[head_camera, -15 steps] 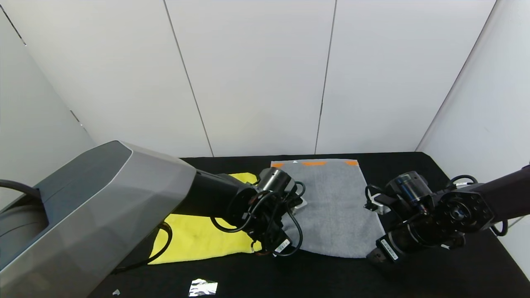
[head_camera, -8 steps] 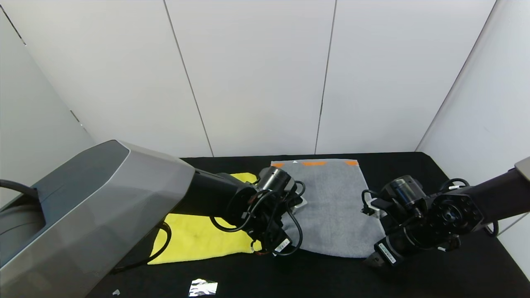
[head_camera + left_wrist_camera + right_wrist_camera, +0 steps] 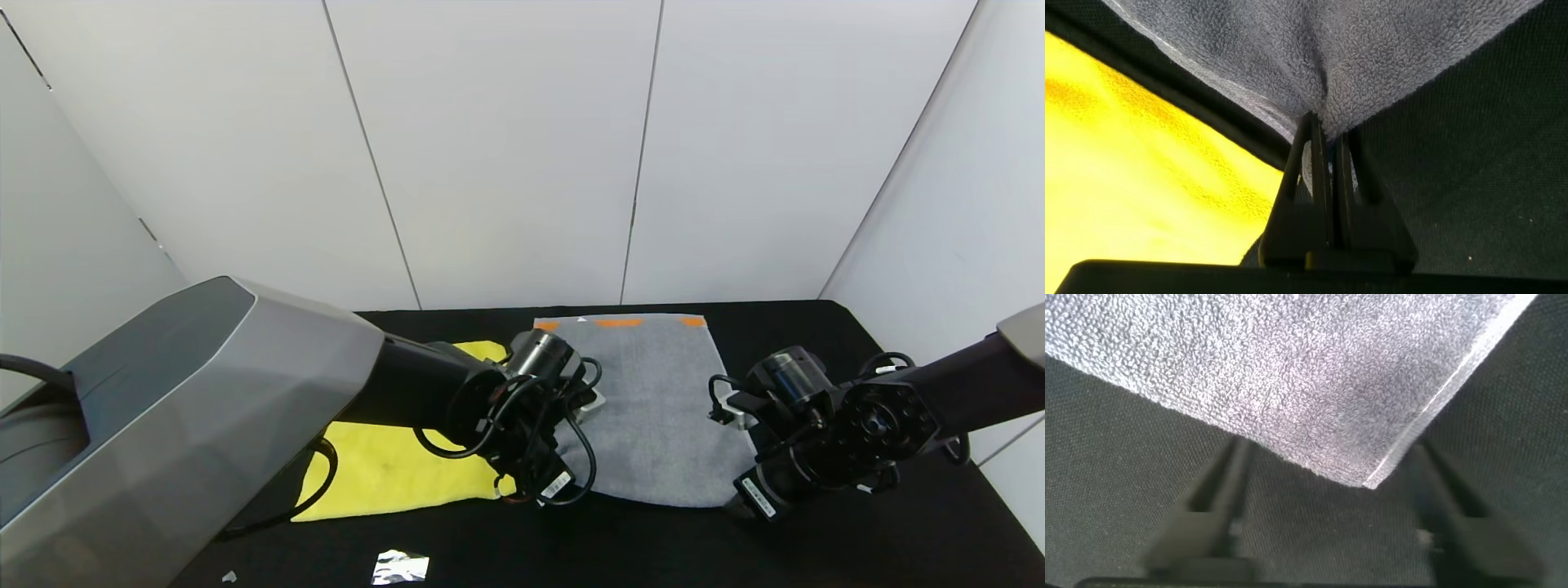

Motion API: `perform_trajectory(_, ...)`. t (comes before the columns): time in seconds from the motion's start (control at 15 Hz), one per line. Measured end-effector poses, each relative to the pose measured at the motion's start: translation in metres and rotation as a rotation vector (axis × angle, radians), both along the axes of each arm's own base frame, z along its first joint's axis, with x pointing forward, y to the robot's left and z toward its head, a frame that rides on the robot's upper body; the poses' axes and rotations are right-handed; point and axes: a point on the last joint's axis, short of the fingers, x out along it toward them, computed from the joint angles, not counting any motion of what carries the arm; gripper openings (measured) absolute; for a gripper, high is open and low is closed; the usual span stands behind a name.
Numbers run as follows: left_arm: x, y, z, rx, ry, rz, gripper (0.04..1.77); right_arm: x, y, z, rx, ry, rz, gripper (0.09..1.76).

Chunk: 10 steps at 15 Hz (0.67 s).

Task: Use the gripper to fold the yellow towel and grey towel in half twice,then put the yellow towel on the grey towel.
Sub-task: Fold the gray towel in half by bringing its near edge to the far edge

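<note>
The grey towel (image 3: 653, 400) lies flat on the black table, orange marks at its far end. The yellow towel (image 3: 392, 469) lies to its left, partly under my left arm. My left gripper (image 3: 1327, 135) is shut on the grey towel's near left corner (image 3: 1327, 90), with the yellow towel (image 3: 1135, 180) beside it. In the head view the left gripper (image 3: 535, 494) is at that corner. My right gripper (image 3: 1327, 469) is open, its fingers (image 3: 1221, 490) spread either side of the grey towel's near right corner (image 3: 1372, 478). In the head view it (image 3: 735, 508) sits at that corner.
The black table (image 3: 816, 327) is walled by white panels behind and on both sides. A crumpled shiny scrap (image 3: 400, 566) lies near the front edge, left of centre. A tiny white fleck (image 3: 229, 576) lies further left.
My right arm has lowered slightly at the grey towel's near right corner. The left arm and both towels have not moved.
</note>
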Motion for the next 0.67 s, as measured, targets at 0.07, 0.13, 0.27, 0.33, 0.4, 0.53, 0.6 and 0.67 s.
perform_trajectory(0.07,-0.0001,0.0000,0.0004,0.000,-0.001,0.000,0.13,0.0000,0.0001,0.0000,0.001,0.001,0.001,1.06)
perform_trajectory(0.13,-0.0002,0.0001,0.0006,0.000,0.000,0.000,0.13,0.0000,0.0000,0.0000,0.001,0.001,0.000,0.95)
perform_trajectory(0.27,-0.0002,0.0006,0.0020,-0.002,-0.003,0.001,0.13,-0.0009,0.0001,0.0006,0.000,0.004,0.001,0.77)
perform_trajectory(0.33,-0.0003,0.0007,0.0027,-0.002,-0.005,0.001,0.13,-0.0019,0.0002,0.0015,0.000,0.004,0.003,0.42)
perform_trajectory(0.4,-0.0004,0.0008,0.0033,-0.003,-0.006,0.001,0.13,-0.0029,0.0003,0.0022,0.000,0.005,0.004,0.14)
perform_trajectory(0.53,-0.0008,0.0005,0.0041,-0.004,-0.008,0.000,0.13,-0.0042,0.0007,0.0048,0.002,-0.001,0.006,0.14)
perform_trajectory(0.6,-0.0008,0.0005,0.0041,-0.004,-0.008,0.000,0.13,-0.0046,0.0007,0.0062,0.003,-0.005,0.006,0.14)
perform_trajectory(0.67,-0.0009,0.0004,0.0044,-0.005,-0.008,-0.001,0.13,-0.0051,0.0006,0.0075,0.003,-0.008,0.005,0.14)
